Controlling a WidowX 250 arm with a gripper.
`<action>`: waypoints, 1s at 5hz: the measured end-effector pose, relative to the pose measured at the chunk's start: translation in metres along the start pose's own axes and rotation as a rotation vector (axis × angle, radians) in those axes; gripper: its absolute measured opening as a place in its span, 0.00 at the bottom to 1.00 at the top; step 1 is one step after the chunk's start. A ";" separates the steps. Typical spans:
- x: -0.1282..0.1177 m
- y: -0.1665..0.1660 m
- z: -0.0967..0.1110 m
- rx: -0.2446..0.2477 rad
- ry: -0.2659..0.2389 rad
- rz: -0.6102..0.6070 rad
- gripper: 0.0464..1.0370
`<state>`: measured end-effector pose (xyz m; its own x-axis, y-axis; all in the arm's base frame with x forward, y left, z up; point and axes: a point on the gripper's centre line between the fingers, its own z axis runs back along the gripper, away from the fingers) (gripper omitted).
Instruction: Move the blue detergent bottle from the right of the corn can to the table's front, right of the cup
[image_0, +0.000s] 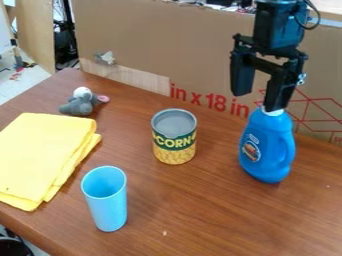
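Note:
The black gripper (258, 101) hangs at the upper right, its two fingers spread apart with nothing between them. Just under it stands an upright blue bottle (267, 147) with a white cap; one fingertip is right at the cap, and I cannot tell whether they touch. To the bottle's left is an upright corn can (175, 142) with a grey top. A light blue cup (107, 205) stands upright near the front. A folded yellow cloth (43, 155) lies at the left, and behind it sits a small grey stuffed toy (81, 104).
All of these stand or lie on a brown wooden table (200, 215). A cardboard sheet (167, 55) with red print rises along the table's back edge, behind the gripper and bottle. The table's left edge drops off beside the cloth.

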<state>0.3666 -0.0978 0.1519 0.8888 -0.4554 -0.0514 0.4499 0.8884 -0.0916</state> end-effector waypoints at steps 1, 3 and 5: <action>0.005 0.007 -0.013 0.021 0.037 0.022 0.96; 0.016 0.005 -0.014 0.011 0.027 0.008 0.96; 0.023 -0.006 -0.019 0.008 0.042 -0.016 0.91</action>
<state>0.3826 -0.1143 0.1327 0.8770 -0.4716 -0.0919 0.4649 0.8812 -0.0853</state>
